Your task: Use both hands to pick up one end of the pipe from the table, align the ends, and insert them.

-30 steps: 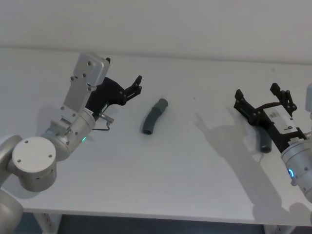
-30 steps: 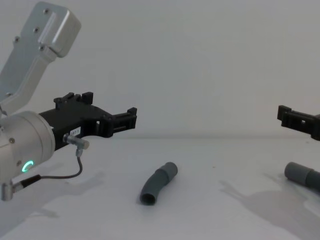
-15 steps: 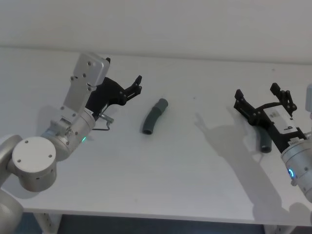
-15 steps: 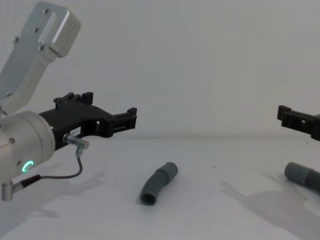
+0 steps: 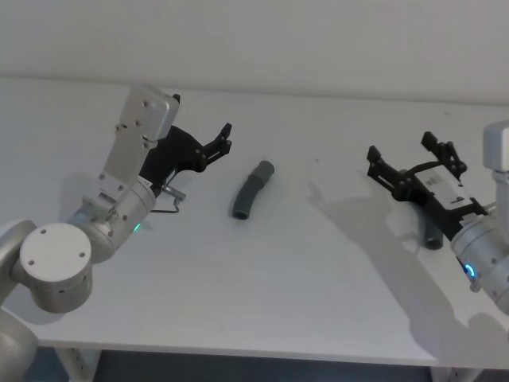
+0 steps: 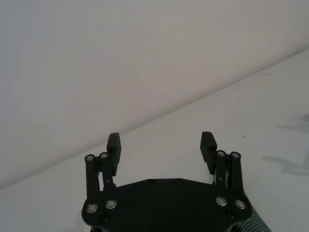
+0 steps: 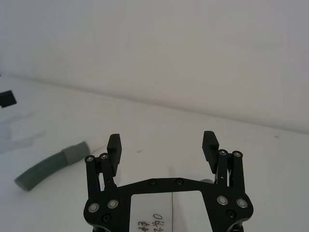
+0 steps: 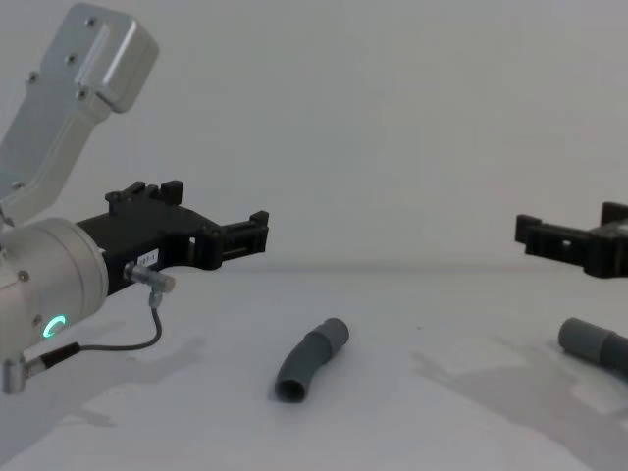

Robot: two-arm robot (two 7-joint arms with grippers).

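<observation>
The matte grey bent pipe (image 5: 251, 189) lay on the white table (image 5: 278, 278). To its right, the right gripper (image 5: 402, 147), fingers spread, half-hid the second piece (image 5: 432, 237). To its left hovered the left gripper (image 5: 225, 139), fingers parted.

A plain, pale wall (image 5: 302, 36) stands behind the scene, bare and unmarked, and meets the far edge of the table (image 5: 318, 263) in one straight line running across the head view; it also shows in the chest view and in both wrist views. A tiny dark speck (image 5: 316, 160) lies on the white surface toward the far side, roughly midway across. Below the near edge, at the bottom of the head view, runs a narrow strip of dark blue-grey floor (image 5: 254, 372).
</observation>
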